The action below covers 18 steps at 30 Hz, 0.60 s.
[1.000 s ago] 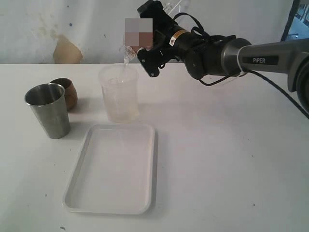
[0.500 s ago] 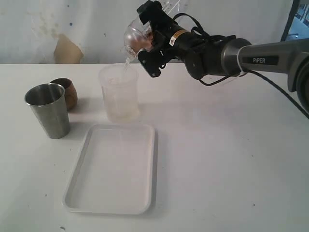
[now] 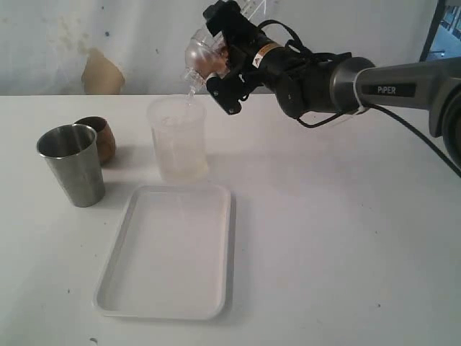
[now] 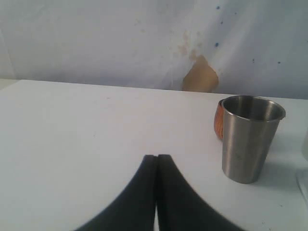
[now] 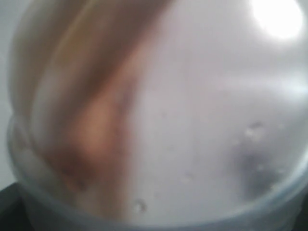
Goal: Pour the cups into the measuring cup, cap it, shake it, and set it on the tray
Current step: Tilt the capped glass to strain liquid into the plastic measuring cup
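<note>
My right gripper (image 3: 216, 59) is shut on a clear vessel that fills the right wrist view (image 5: 192, 120). The vessel hangs tilted just above the measuring cup (image 3: 178, 140), pouring into it. The steel tumbler (image 3: 72, 164) (image 4: 249, 139) stands upright at the left, with the small copper-brown cup (image 3: 101, 137) (image 4: 218, 126) right behind it. The white tray (image 3: 166, 311) lies in front of the measuring cup. My left gripper (image 4: 157, 156) is shut on nothing, well above the table short of the tumbler; the exterior view does not show it.
The right arm (image 3: 346, 79) reaches in from the right, above the table. A wall with a tan patch (image 3: 99, 76) rises behind the table's far edge. A dark frame (image 3: 443, 29) stands at the far right.
The vessel in my right gripper has shifted only slightly above the measuring cup. Nothing else has moved.
</note>
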Motion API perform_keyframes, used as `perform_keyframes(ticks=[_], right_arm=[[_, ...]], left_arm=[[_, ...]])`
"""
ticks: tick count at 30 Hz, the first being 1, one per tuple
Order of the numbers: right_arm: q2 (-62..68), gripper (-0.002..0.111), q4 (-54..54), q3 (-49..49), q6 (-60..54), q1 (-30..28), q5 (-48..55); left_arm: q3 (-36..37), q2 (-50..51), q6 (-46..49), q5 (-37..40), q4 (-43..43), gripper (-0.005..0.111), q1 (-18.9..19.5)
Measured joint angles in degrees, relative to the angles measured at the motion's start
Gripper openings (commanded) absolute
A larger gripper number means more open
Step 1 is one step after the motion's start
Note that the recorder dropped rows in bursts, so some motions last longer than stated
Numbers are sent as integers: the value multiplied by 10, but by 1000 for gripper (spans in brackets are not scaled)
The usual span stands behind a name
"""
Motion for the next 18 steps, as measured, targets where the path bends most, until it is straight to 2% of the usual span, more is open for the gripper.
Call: perform_keyframes(ticks=[12, 18], right_arm=[[0, 0, 2, 0, -16, 8, -13], [0, 0, 2, 0, -17, 11, -72]], left_arm=[[0, 0, 0, 0, 0, 0, 0], [0, 0, 0, 0, 0, 0, 0]])
